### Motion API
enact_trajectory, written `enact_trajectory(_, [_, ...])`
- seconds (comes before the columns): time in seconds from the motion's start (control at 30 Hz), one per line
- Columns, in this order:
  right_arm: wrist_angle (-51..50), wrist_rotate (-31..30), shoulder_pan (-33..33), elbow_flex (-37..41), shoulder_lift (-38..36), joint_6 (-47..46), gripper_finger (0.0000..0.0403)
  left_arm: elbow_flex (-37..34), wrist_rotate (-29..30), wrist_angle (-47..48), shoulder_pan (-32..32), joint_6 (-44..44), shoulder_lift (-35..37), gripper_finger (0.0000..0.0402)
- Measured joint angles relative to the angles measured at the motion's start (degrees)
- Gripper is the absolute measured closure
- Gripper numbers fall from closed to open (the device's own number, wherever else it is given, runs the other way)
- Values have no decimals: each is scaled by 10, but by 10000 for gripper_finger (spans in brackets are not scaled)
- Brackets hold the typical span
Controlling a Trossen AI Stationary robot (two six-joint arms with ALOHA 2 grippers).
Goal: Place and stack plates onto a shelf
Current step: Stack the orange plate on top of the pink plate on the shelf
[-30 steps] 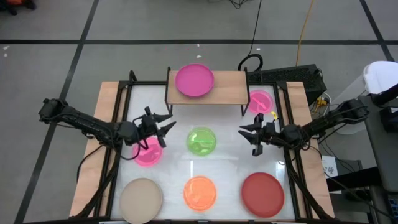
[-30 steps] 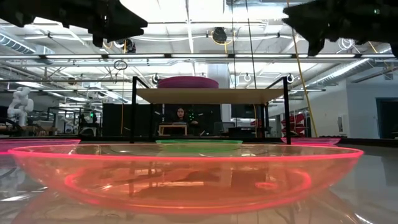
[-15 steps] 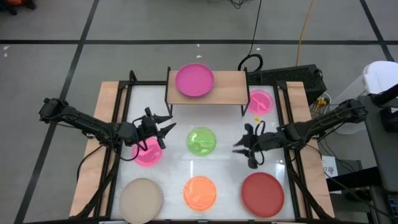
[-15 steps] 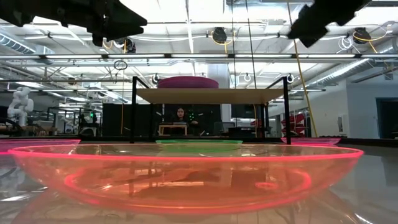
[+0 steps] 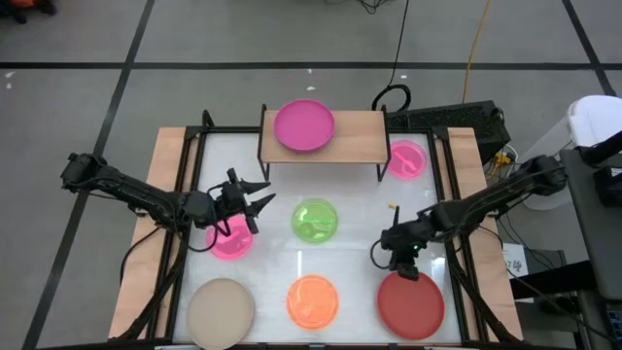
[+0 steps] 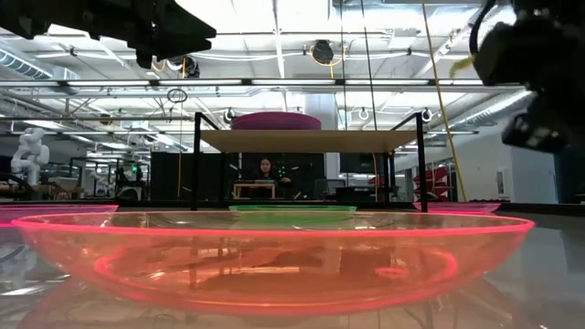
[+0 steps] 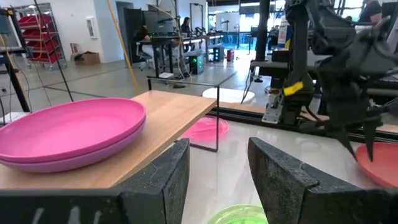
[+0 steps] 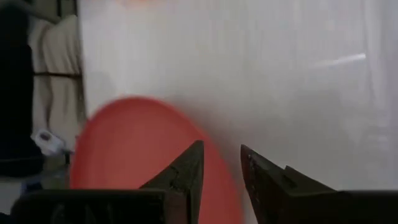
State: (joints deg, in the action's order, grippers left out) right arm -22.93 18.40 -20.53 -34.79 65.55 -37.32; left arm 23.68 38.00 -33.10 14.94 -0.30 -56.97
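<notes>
The shelf (image 5: pixel 355 141) stands at the table's far edge, and a magenta plate (image 5: pixel 304 125) lies on its left half. In the left wrist view a purple rim (image 7: pixel 74 163) shows under that magenta plate (image 7: pixel 62 127). On the table lie two pink plates (image 5: pixel 406 158) (image 5: pixel 229 243), a green plate (image 5: pixel 315 220), a beige plate (image 5: pixel 221 309), an orange plate (image 5: pixel 312 299) and a red plate (image 5: pixel 410 303). My right gripper (image 5: pixel 392 261) is open and points down over the red plate's far edge (image 8: pixel 205 143). My left gripper (image 5: pixel 260 198) is open and hovers above the left pink plate.
The shelf's right half (image 5: pixel 362 134) is bare wood. Black frame rails (image 5: pixel 190 185) run along the table's left and right sides. The orange plate (image 6: pixel 274 260) fills the foreground of the low view. Bare table lies between the green plate and the right gripper.
My right gripper has moved from beside the right pink plate toward the table's near edge, over the red plate's far edge, and has tipped down toward the table. My left gripper and all the plates have stayed where they were.
</notes>
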Motion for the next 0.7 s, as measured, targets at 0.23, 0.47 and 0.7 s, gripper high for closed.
enact_trajectory(0.23, [10,14,0,30,25,7,314,0,0,1,0,0,0,231])
enact_trajectory(0.47, [23,14,0,52,36,3,314,0,0,5,0,-2,0,231])
enact_trajectory(0.7, [32,15,0,56,32,1,314,0,0,6,0,-3,0,231])
